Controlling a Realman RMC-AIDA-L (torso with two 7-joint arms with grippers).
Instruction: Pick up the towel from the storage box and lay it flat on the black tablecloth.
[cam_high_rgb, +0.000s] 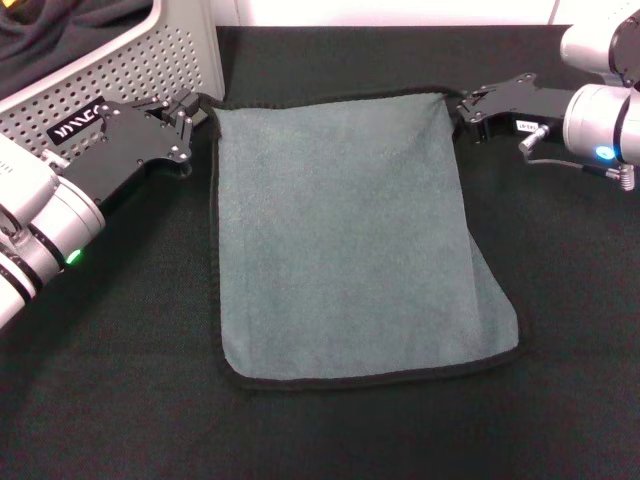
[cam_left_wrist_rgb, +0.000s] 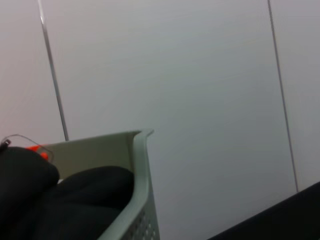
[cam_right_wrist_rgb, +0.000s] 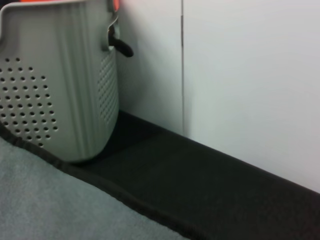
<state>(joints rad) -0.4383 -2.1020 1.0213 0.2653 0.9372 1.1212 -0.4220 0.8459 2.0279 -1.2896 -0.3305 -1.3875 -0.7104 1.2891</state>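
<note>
Black tablecloth (cam_high_rgb: 330, 430) covers the whole worktop, and it is the biggest thing to see. On it lies the towel (cam_high_rgb: 345, 240), grey-green side up, spread out between the two arms. It looks almost flat. One near corner on the robot's right side looks doubled, with a second layer peeking out along that edge.

Next in size is the storage box (cam_high_rgb: 120, 60), at the far left of the worktop. The towel is out of it now. Some dark bunched cloth (cam_high_rgb: 60, 25) is left inside the box.

The left pincer (cam_high_rgb: 190, 118) sits at the far left corner of the towel, right at its dark hem. The right pincer (cam_high_rgb: 462, 108) sits at the far right corner. I cannot tell if either pincer is open or pinching the hem, because the fingers are dark and sit on dark cloth.

I think the job is at its last step: the towel is laid down and only the letting go is left. The next move should be to open both pincers, if they are pinching, and lift them straight up and away, so the corners are not dragged.

The box stands just beside the left pincer, so that arm has little room on that side and could bump it. Nothing else is close to the towel.
</note>
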